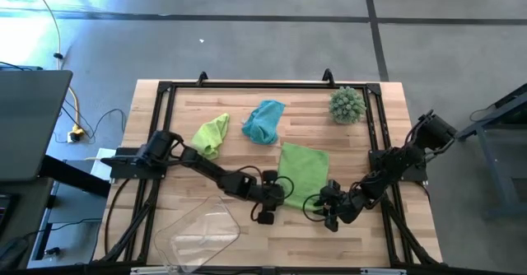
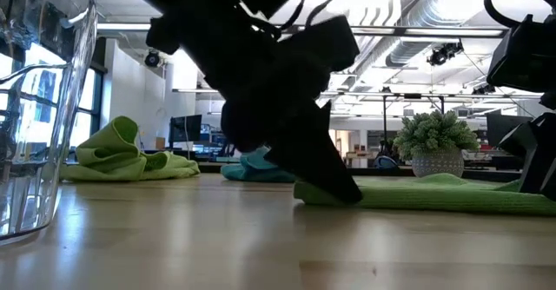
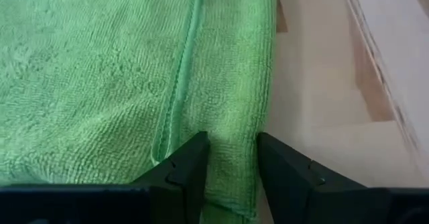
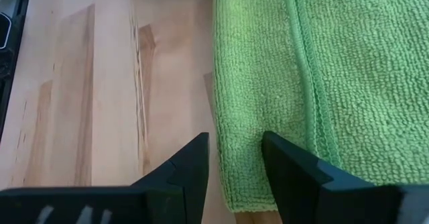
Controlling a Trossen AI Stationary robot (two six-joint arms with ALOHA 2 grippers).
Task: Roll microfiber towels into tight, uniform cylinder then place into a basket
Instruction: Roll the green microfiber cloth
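The flat lime green towel (image 1: 303, 170) lies spread mid-table, its near edge straddled at one corner by the left gripper (image 3: 231, 167) and at the other by the right gripper (image 4: 234, 163), both narrowly parted around cloth. A crumpled green towel (image 1: 212, 133) and teal towel (image 1: 263, 120) lie behind it, the clear basket (image 1: 202, 235) near the front edge.

Flat towel (image 1: 303, 166) lies mid-desk (image 1: 198, 118). Behind it: bunched towel (image 1: 264, 120); farther left, crumpled towel (image 1: 212, 134); behind right, potted plant (image 1: 347, 104). Basket (image 1: 202, 235) sits front-left of it. Left claw (image 1: 276, 194) and right claw (image 1: 323, 202) straddle its front corners.
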